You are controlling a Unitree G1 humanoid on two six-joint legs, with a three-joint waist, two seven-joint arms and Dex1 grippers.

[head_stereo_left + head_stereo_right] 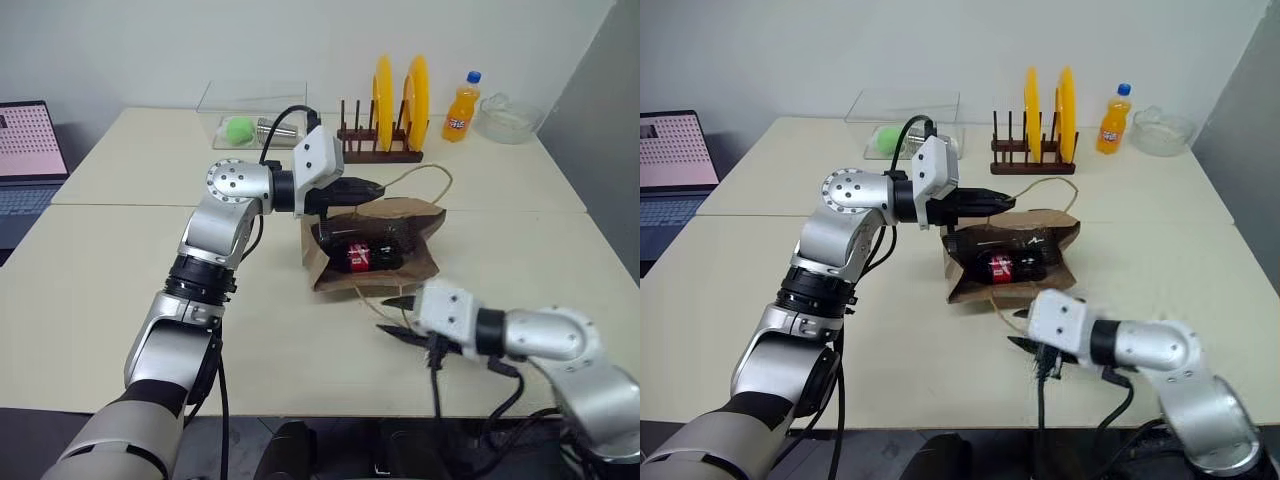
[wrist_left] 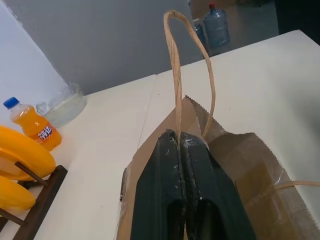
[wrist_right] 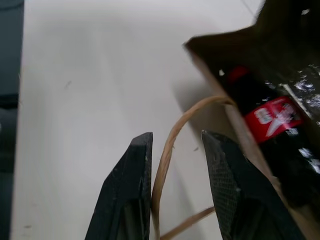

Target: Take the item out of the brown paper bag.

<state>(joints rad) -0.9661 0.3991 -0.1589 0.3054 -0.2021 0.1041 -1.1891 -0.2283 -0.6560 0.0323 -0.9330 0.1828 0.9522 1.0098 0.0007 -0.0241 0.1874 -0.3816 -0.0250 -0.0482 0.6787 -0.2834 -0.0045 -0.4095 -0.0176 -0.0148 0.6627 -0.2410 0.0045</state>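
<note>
Left pincer (image 1: 1006, 200) above bottle (image 1: 1005, 266) lying crosswise in bag (image 1: 1060, 232).

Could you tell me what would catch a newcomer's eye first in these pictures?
Probably the brown bag lying mid-table, mouth open toward the robot, with a dark red-labelled bottle inside. The left claw is shut on one of the bag's handles, while the right claw stands open around the other handle. Two yellow plates in a rack stand behind.
</note>
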